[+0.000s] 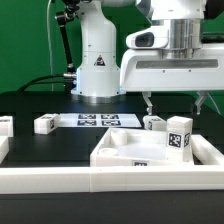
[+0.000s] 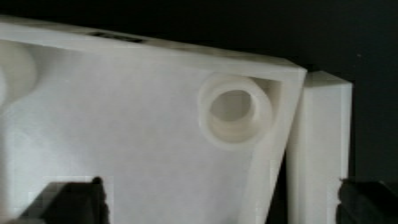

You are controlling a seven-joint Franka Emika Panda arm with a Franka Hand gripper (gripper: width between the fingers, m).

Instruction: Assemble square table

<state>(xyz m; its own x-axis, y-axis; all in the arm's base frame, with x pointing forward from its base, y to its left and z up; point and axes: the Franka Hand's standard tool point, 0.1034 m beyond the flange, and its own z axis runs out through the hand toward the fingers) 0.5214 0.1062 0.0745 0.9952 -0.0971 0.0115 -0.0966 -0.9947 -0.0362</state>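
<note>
The tool [image 1: 175, 104] stood wide open, its two dark fingers spread far apart, gripping nothing and touching nothing. It hung over the far right part of the square tabletop [image 1: 128, 152], which lay flat on the black desk [image 1: 50, 145] at the near side of the exterior view, rimmed face up, just behind the long white rail [image 1: 90, 184]. In the wrist view the fingertips [image 2: 71, 203] showed as two blurred dark shapes above the tabletop's white face, with a round socket [image 2: 231, 105] in that face between and ahead of them. A tagged leg [image 1: 180, 135] stood upright at the tabletop's near right corner, below the open fingers and apart from them; whether it rested on the slab or just beside it I could not tell. A second leg [image 1: 153, 122] sat just beside it toward the exterior view's left, a third leg [image 1: 45, 124] lay well apart on the desk, and a fourth leg [image 1: 5, 125] showed at the exterior view's left edge. The tabletop's tag [image 1: 140, 165], the leg tags and those on the marker board [image 1: 95, 120] were black-and-white patterns with no letters. The robot base [image 1: 97, 60] bore a small dark triangular logo, too small to read.
</note>
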